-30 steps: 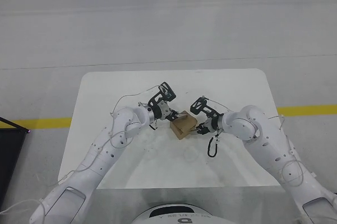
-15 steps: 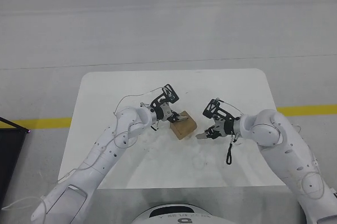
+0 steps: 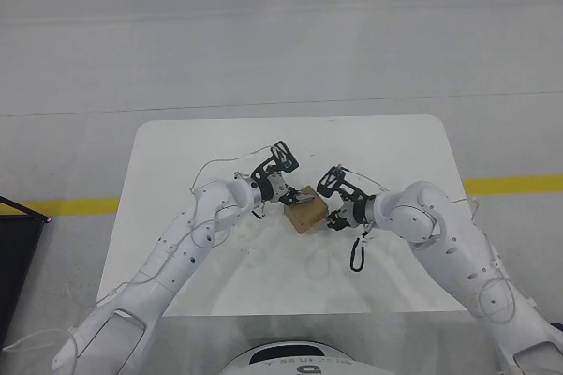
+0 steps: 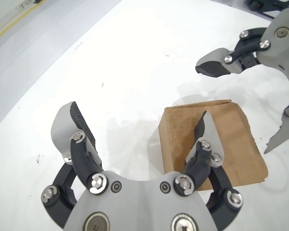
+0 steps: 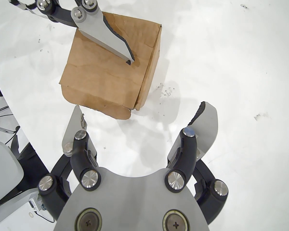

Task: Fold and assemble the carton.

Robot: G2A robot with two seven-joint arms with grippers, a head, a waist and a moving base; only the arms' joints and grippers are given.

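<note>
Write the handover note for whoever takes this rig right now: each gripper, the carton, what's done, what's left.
Left gripper: open, the tip of one finger on top of the brown cardboard carton, the other finger over the white table.
Right gripper: open, holding nothing, facing the carton's side close to a corner.
Carton: stands as a box near the table's middle.
Done: body folded up, top flaps down.
Left: a flap at the edge nearest the right gripper looks loose; probably press or tuck it, then check the seams.
</note>
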